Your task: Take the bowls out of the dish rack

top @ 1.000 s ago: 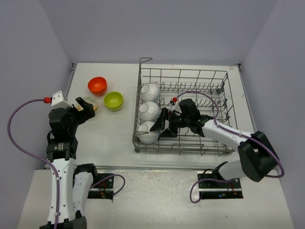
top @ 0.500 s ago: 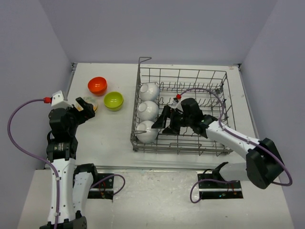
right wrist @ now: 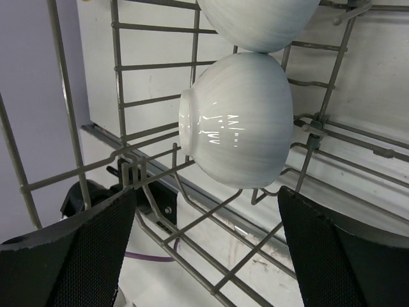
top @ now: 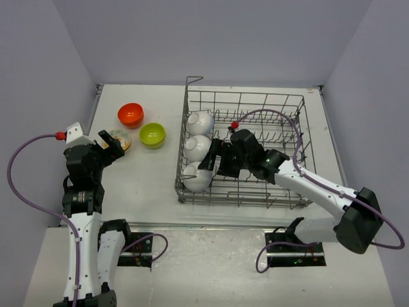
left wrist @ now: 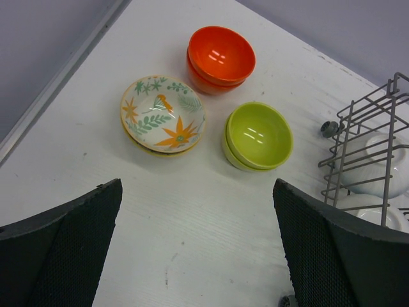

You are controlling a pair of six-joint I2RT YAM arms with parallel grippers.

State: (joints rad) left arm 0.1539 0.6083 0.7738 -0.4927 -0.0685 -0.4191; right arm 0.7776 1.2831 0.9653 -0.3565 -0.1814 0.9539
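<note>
The grey wire dish rack (top: pixel 281 192) holds three white bowls on edge in its left column: far (top: pixel 201 120), middle (top: pixel 199 146) and near (top: pixel 197 177). My right gripper (top: pixel 211 163) is inside the rack beside the two nearer ones. In the right wrist view it (right wrist: pixel 208 256) is open and empty. A white bowl (right wrist: pixel 236 118) stands just ahead of the open fingers, untouched, with another (right wrist: pixel 259 22) beyond it. My left gripper (top: pixel 108 144) is open and empty (left wrist: pixel 198 256) above the table. It is near the stacked patterned bowls (left wrist: pixel 163 115), orange-red bowls (left wrist: pixel 220 57) and lime-green bowls (left wrist: pixel 257 135).
The rack's wires and upright tines (right wrist: pixel 192 217) crowd closely round my right gripper. The rack's left wall (left wrist: pixel 364 147) stands right of the green bowls. A raised table edge (left wrist: pixel 57 77) and the purple enclosure wall run along the left.
My right gripper has moved up and slightly farther in, closer to the white bowls. The rack has shifted a little to the left. The left arm has barely moved.
</note>
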